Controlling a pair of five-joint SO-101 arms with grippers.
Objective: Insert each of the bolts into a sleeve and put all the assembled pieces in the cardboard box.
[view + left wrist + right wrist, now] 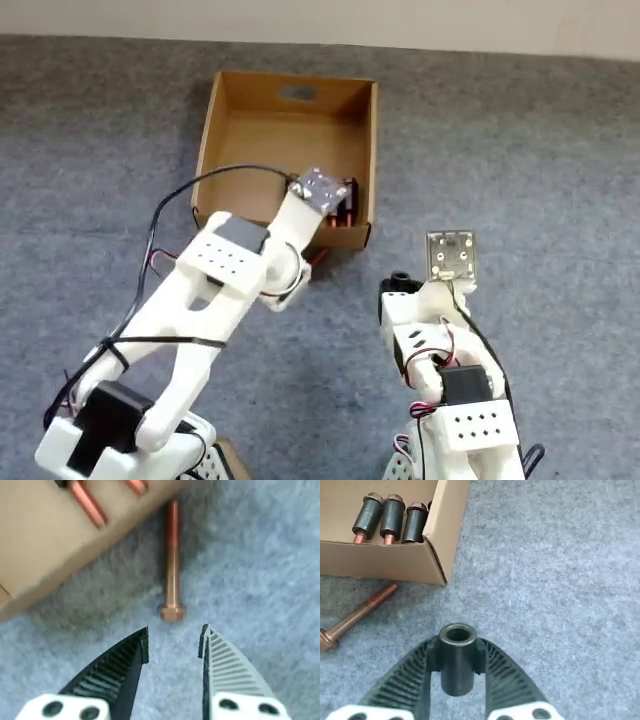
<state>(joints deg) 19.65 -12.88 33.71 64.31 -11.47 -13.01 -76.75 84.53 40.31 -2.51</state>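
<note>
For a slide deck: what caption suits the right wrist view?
Right hand grips a black sleeve near a loose copper bolt and the cardboard box.

Assembled pieces lie side by side in the cardboard box, by its corner. Bolt lies on the carpet just outside the box wall, head just before the left gripper. Sleeve sits clamped in the right gripper, near the bolt, apart from it.

Bolt: copper-coloured metal, slight sheen, threaded end.
Sleeve: black, matt, smooth.
Cardboard box: brown paperboard, matt.
Table cover: grey cloth, rough, felt-like.
Left gripper: ribbed plastic, one side black, one grey.
Arm shells: white plastic, smooth.
</note>
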